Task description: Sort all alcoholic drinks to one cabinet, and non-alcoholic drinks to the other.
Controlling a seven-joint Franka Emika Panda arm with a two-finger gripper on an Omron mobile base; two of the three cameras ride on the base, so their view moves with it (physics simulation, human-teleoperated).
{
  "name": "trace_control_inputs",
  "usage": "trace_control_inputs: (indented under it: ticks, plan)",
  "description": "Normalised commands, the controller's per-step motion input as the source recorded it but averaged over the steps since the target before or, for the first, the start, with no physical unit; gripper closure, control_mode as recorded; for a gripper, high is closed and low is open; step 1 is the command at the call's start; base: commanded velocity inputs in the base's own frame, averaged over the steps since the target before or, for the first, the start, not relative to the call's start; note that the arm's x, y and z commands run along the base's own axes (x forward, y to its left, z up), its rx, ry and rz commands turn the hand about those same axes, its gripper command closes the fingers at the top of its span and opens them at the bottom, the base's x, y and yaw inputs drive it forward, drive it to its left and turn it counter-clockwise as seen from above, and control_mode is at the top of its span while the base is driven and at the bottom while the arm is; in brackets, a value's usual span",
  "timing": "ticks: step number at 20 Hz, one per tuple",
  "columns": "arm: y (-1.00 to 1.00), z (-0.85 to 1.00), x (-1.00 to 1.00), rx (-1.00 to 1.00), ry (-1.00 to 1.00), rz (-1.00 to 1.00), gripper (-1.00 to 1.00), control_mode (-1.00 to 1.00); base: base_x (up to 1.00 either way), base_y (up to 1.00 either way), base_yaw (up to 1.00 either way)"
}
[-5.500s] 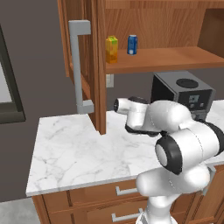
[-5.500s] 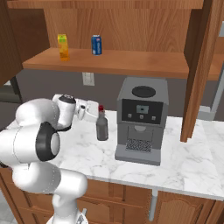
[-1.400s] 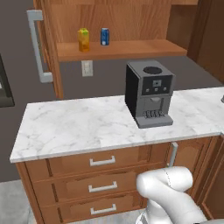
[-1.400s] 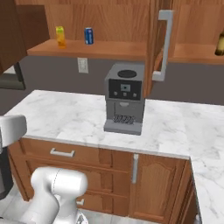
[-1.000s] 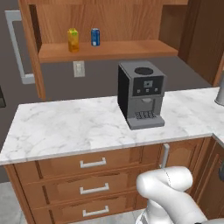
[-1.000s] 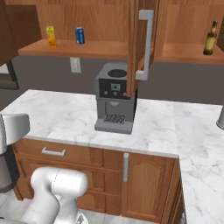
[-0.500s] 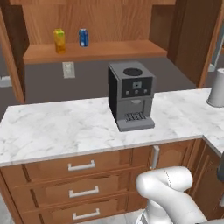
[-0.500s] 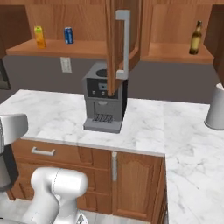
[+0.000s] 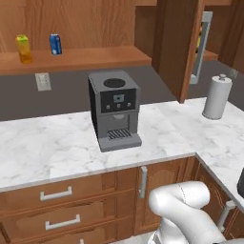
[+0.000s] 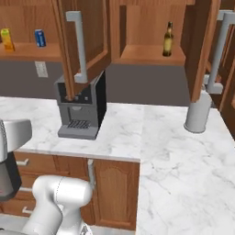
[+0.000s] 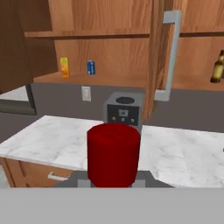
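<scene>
While the juice carton (image 9: 23,48) and blue soda can (image 9: 55,44) share the left cabinet shelf, the brown beer bottle (image 10: 168,39) stands alone in the right one.
In the hand view a red cap (image 11: 113,154) on grey shoulders looms close before the camera, so the squat grey bottle sits between the fingers, drawn in narrow around it, in front of the marble worktop (image 11: 188,155) facing the coffee machine (image 9: 114,114).
</scene>
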Motion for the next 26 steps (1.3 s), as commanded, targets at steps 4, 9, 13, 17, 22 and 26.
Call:
trace_control_inputs:
  ticks: [4, 9, 13, 17, 22, 26]
  plan:
    - [0.0, 0.0, 0.0, 0.0, 0.0, 0.0, 1.0, 1.0, 0.3, -0.55, -0.14]
    - [0.0, 0.0, 0.0, 0.0, 0.0, 0.0, 1.0, 1.0, 0.35, -0.52, -0.16]
    - [0.0, 0.0, 0.0, 0.0, 0.0, 0.0, 1.0, 1.0, 0.43, -0.39, -0.21]
    - [0.0, 0.0, 0.0, 0.0, 0.0, 0.0, 1.0, 1.0, 0.48, -0.25, -0.22]
    - [0.0, 0.0, 0.0, 0.0, 0.0, 0.0, 1.0, 1.0, 0.52, -0.31, -0.22]
    - [0.0, 0.0, 0.0, 0.0, 0.0, 0.0, 1.0, 1.0, 0.71, -0.35, -0.18]
